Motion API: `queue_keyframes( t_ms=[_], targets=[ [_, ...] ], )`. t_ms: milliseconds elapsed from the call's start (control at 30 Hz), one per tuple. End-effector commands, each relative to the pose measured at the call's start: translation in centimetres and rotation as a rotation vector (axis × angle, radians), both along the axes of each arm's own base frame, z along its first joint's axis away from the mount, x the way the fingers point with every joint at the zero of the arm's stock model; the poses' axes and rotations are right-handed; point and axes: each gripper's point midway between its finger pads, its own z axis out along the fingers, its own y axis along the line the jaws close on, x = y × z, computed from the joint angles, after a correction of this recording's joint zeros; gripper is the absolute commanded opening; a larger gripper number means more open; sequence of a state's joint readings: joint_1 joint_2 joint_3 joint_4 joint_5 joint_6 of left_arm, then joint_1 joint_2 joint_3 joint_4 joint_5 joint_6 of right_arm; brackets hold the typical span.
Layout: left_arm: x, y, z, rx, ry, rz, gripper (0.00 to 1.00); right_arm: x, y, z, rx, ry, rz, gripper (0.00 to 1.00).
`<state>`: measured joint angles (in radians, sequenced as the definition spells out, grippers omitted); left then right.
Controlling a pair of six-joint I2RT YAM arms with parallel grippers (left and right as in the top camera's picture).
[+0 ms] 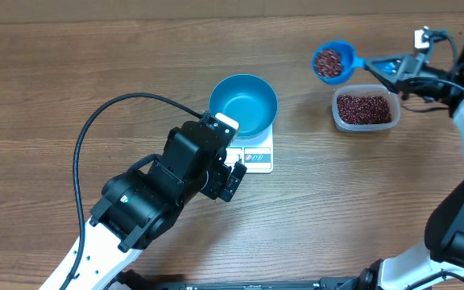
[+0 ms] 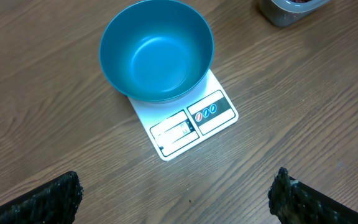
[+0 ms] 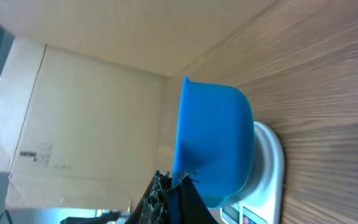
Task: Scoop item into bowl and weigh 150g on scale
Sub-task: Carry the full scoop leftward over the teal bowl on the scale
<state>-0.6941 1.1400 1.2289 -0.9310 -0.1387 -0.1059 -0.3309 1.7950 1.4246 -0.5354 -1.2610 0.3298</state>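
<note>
— Black left jaws first. How do they stand?

— Spread wide, with nothing between them. In the left wrist view one dark tip sits in each lower corner, and only bare wooden tabletop (image 2: 55, 124) lies between. From above, the left arm (image 1: 151, 193) reaches in from the lower left. Its jaws hang just beside the display edge of the scale (image 1: 256, 159).

— And the right jaws?

— Pressed together on the handle of the small blue scoop (image 1: 359, 61). The handle runs back toward the right arm (image 1: 461, 113), and the cup points left with its open side up.

— Where are the beans?

— Some dark red-brown beans (image 1: 329, 62) fill the scoop's cup. The rest lie in the clear plastic tub (image 1: 338, 121), just beside the scoop on the side nearer the robot.

— And the bowl?

— The bright blue bowl (image 1: 244, 105) sits on the white scale and covers its far part. The grey display and the blue-marked buttons show along the near edge. Only the bowl's smooth blue inside shows. The scoop is to the bowl's right and a little farther back, apart from it. The tub is to the right of the scale, also apart.

— Anything from the right wrist?

— That view is turned on its side. It shows the scoop's cup in profile, in front of the scale.
</note>
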Motion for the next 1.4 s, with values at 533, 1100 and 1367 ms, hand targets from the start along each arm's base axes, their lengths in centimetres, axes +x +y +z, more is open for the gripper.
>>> queue_keyframes(
  t_ms=[533, 1100, 1367],
  targets=[
    [-0.2, -0.1, -0.7, -0.003, 0.026, 0.004, 1.0, 0.3, 12.8, 1.8, -0.186, -0.058, 0.076, 0.04],
    [-0.2, 0.0, -0.7, -0.002, 0.026, 0.004, 1.0, -2.7, 18.4, 1.5, -0.604, -0.21, 0.018, 0.04],
    [-0.2, 0.0, -0.7, -0.002, 0.026, 0.004, 1.0, -3.1, 19.8, 0.5, -0.796, -0.266, -0.033, 0.04]
  ],
)
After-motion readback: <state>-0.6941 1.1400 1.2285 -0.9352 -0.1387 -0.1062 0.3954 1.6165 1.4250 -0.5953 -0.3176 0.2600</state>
